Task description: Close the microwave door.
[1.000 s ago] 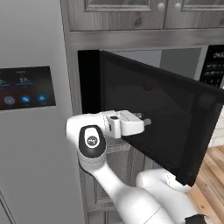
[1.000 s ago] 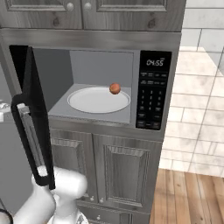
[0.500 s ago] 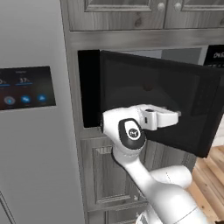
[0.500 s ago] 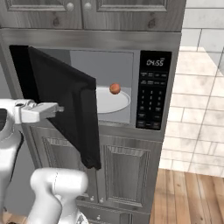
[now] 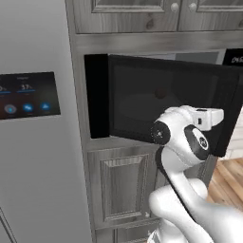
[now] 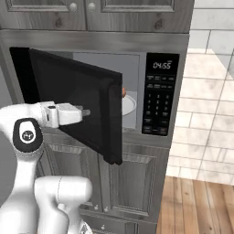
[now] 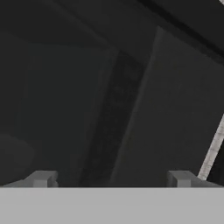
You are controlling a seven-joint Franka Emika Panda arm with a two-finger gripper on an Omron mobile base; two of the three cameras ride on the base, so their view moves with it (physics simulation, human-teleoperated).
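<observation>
Claw point(image 6: 87, 112), fingers spread and empty, presses the half-open microwave door point(image 6: 77, 100) of the microwave point(image 6: 162, 91).

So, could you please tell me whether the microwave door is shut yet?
Not yet: the microwave door stands partly open, its free edge clear of the microwave, with the plate visible behind it.

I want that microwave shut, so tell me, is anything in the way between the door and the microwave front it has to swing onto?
Nothing visible blocks it. The door hangs partly open, and the gripper is at its outer face. The plate and the small round item sit inside the microwave, behind the opening.
</observation>
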